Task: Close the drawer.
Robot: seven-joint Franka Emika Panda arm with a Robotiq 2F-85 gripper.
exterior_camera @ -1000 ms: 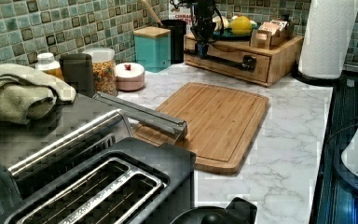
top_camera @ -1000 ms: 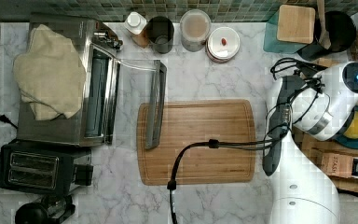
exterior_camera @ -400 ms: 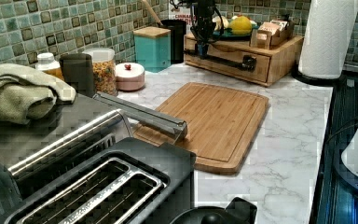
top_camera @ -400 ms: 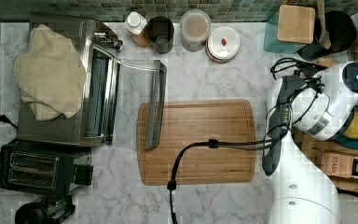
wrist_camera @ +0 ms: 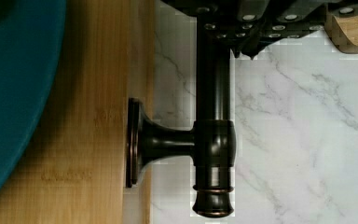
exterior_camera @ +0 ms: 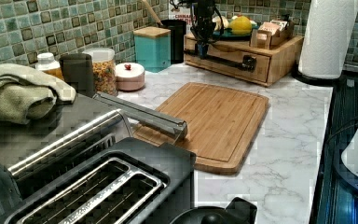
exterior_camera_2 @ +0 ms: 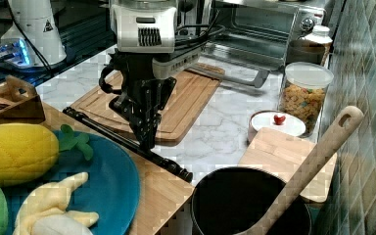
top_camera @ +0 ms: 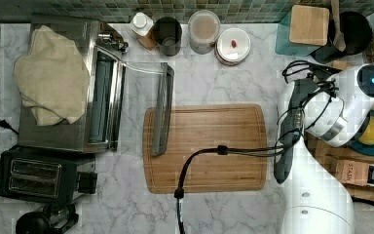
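- Franka arm's black gripper point(exterior_camera_2: 144, 141) hangs straight down at the dark bronze bar handle point(wrist_camera: 212, 116), on the front of the light-brown wooden drawer point(exterior_camera: 228, 50).
- Wrist view: the bar runs up under the gripper body. Can't tell whether it is clamped on the bar or just open around it.
- The drawer sits in a low wooden organiser box point(exterior_camera: 279, 56) at the top view's right, against the green tiled wall.
- Left view: the drawer front looks roughly flush with the box; any gap is too small to judge.
- A teal round plate point(exterior_camera_2: 112, 186) with yellow toy fruit point(exterior_camera_2: 17, 152) sits on top of the box, just in front of the handle in the right view.
- A flat round-cornered wooden cutting board point(top_camera: 204, 146) lies mid-counter on white marble point(top_camera: 224, 73), well apart from the drawer.
- The steel toaster oven point(top_camera: 102, 97) at the top view's left has its glass door down, grey handle bar point(top_camera: 161, 112) resting over the board's left edge.
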